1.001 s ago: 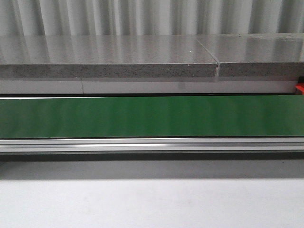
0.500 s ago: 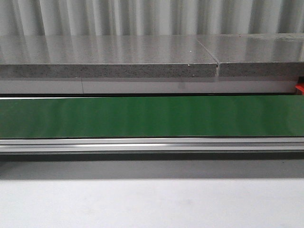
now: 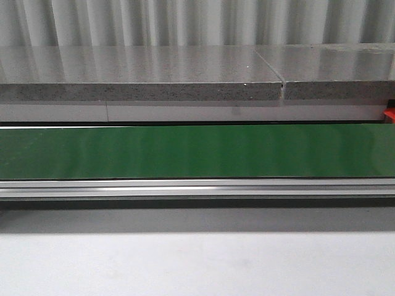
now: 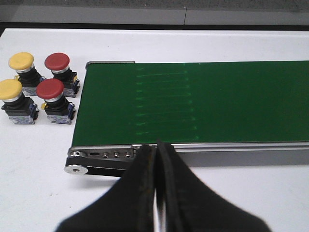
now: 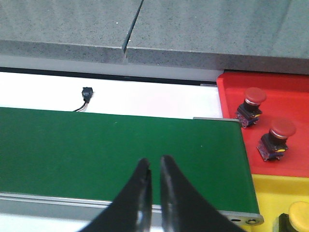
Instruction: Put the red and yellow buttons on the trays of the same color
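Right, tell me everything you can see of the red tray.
The red tray shows mainly in the right wrist view, off the end of the green belt. It looks like glossy red plastic with a raised rim along its far and belt-side edges, lying flat. Two red buttons on dark bases already stand in it, apart from each other. On its near side it meets a yellow tray. Its outer side is cut off by the frame. In the front view only a red sliver shows.

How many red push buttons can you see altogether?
4: two red buttons on the white table by the belt's end, beside two yellow ones; two on the red tray. Others may be hidden.
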Robot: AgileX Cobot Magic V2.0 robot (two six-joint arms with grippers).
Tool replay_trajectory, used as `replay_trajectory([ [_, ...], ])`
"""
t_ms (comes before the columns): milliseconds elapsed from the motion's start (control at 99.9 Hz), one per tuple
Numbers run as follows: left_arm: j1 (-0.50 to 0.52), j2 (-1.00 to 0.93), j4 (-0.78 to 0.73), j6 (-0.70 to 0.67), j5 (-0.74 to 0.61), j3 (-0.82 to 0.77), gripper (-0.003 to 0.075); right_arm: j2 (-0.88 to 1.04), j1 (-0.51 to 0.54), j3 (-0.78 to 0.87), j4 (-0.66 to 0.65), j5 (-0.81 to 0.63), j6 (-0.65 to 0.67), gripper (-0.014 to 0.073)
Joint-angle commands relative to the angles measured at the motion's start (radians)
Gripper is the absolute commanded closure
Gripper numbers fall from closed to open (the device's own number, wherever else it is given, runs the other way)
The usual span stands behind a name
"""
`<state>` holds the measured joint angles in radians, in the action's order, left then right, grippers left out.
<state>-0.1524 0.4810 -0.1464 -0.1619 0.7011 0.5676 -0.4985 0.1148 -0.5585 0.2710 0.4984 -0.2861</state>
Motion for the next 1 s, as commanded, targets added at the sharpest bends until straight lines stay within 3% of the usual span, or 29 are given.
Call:
replay_trajectory([
  [0,-0.012,0.003,-0.003,-0.003,-0.065,0.029,0.0741,0.002,-0.001,-0.025,0.001,-0.057,-0.013,0.0658],
  [821,-0.012,0.003,-0.009,-0.003,-0.064,0.029,0.0734,0.002,-0.001,-0.025,0.003,-0.054,-0.013,0.0662],
  [921,-0.012,0.003,-0.009,-0.003,-0.06,0.029,0.0633,0.002,-0.001,-0.025,0.003,-0.054,-0.013,0.0662],
  [991,-0.012,0.003,-0.009,-0.003,-0.06,0.029,0.0472,0.002,-0.001,-0.025,0.003,-0.054,-0.013,0.0662],
])
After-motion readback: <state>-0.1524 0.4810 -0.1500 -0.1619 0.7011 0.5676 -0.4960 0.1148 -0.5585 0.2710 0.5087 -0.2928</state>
